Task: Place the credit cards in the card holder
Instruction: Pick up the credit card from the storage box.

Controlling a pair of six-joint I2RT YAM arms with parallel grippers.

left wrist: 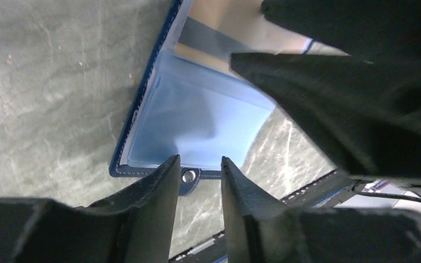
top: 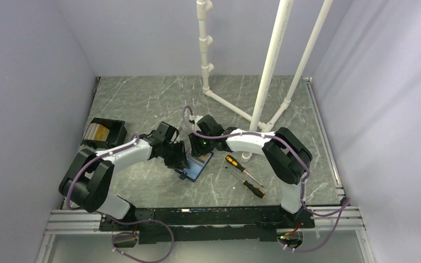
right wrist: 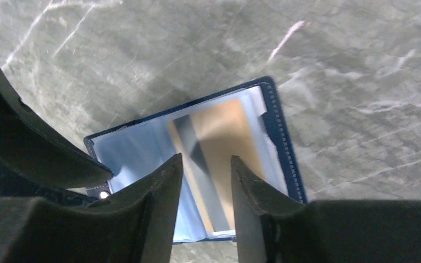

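Obs: card holder [top: 196, 169] lies spread flat on the grey veined table [top: 142, 98], centre-front, btwn the two arms. Both wrists hang right over it, tips crowded together.

L gripper [left wrist: 199, 162]: jaws part-way apart, nothing pinched. The clasp tab [left wrist: 188, 176] shows in the gap, below the tips. Can't tell whether the tips touch the holder's edge.

R gripper [right wrist: 205, 159]: jaws likewise apart, gripping nothing. Under it one credit card [right wrist: 225, 137], orange w/ a dark stripe, sits in a clear sleeve [right wrist: 257, 164] on the page away from the tab. Whether it's pushed fully home isn't clear from these views.

Far left: black box [top: 109, 131] holds sth yellowish, prob. more cards; unconfirmed. Two orange-handled screwdrivers [top: 245, 171] lie to the right, apart from the holder.

Judgement: step in hand = seat this card fully, then let go cleanly.

How we'd do it well:
- L pins the tab-side edge so the holder doesn't skate on the smooth top.
- R nudges the card's exposed edge along the sleeve axis at a shallow angle, not down into the plastic (we expect it buckles easily).
- Lift R straight up before L releases; one arm at a time, given the crowding.
- Risk: a finger catches the sleeve lip and drags the card back out.
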